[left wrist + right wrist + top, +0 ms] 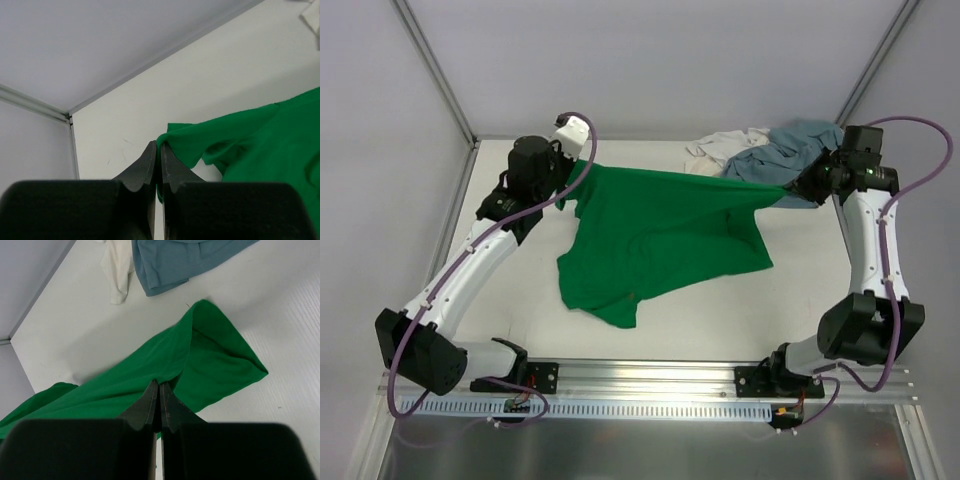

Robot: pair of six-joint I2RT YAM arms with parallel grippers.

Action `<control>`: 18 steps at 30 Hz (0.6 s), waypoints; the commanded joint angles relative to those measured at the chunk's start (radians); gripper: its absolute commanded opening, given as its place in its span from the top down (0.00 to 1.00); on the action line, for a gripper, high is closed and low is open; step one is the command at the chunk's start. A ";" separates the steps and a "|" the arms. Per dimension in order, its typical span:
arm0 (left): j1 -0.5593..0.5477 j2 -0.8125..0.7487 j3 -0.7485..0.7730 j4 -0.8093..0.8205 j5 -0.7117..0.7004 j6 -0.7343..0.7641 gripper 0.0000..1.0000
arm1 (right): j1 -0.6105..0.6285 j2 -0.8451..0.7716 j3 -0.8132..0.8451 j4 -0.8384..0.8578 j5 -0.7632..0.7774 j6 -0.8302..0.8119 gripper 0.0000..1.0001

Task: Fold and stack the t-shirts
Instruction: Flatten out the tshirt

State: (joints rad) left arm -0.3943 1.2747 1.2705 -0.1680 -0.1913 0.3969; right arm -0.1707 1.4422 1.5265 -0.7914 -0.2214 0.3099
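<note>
The bright green t-shirt [660,240] hangs stretched between both arms over the middle of the table, its lower part draping onto the surface. My left gripper [582,168] is shut on the shirt's left top corner; the left wrist view shows green cloth [240,140] pinched at the tips of that gripper [160,146]. My right gripper [788,192] is shut on the right top corner, and in the right wrist view the gripper [159,385] bites a fold of the green cloth [210,355]. The grey-blue t-shirt [790,148] and the white t-shirt [720,150] lie crumpled at the back right.
The white table [520,300] is walled by grey panels with metal corner posts [435,70]. The crumpled pile lies just behind my right gripper. Both arm bases sit on the rail [650,378] along the near edge.
</note>
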 commanded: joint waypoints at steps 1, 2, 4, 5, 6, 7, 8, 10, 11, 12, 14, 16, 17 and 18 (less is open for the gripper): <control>0.026 0.020 -0.065 0.221 -0.104 0.060 1.00 | 0.011 0.066 0.014 0.121 0.010 -0.017 1.00; 0.026 0.034 -0.103 0.249 -0.118 0.059 1.00 | 0.019 0.084 0.015 0.142 0.011 -0.025 0.99; 0.026 0.051 -0.140 0.339 -0.149 0.062 1.00 | 0.037 0.142 0.035 0.167 0.011 -0.034 0.99; 0.026 0.064 -0.161 0.361 -0.155 0.062 1.00 | 0.042 0.165 0.050 0.162 -0.007 -0.034 1.00; 0.028 0.069 -0.161 0.363 -0.158 0.054 1.00 | 0.046 0.185 0.070 0.153 -0.010 -0.041 1.00; 0.026 0.069 -0.158 0.357 -0.161 0.040 1.00 | 0.059 0.207 0.089 0.138 -0.009 -0.042 1.00; 0.026 0.057 -0.151 0.348 -0.163 0.034 1.00 | 0.066 0.204 0.104 0.139 -0.010 -0.043 1.00; 0.026 0.028 -0.146 0.335 -0.157 0.026 1.00 | 0.086 0.169 0.106 0.146 0.000 -0.049 1.00; 0.028 -0.003 -0.137 0.326 -0.140 0.026 1.00 | 0.089 0.152 0.106 0.144 0.001 -0.051 1.00; 0.028 -0.018 -0.126 0.293 -0.134 0.026 1.00 | 0.097 0.130 0.106 0.143 0.001 -0.052 0.99; 0.028 -0.073 -0.083 0.250 -0.111 0.019 1.00 | 0.102 0.057 0.109 0.135 -0.001 -0.054 1.00; 0.028 -0.139 -0.039 0.185 -0.079 -0.001 1.00 | 0.108 -0.030 0.109 0.121 -0.004 -0.057 0.99; 0.026 -0.162 -0.024 0.173 -0.067 -0.013 1.00 | 0.111 -0.061 0.112 0.113 -0.004 -0.060 1.00; 0.026 -0.184 -0.007 0.136 -0.033 -0.032 1.00 | 0.117 -0.092 0.121 0.110 -0.006 -0.063 0.99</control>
State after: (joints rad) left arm -0.3779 1.2182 1.1584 -0.0116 -0.2749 0.4103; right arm -0.0608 1.5219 1.5730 -0.6895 -0.2325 0.2745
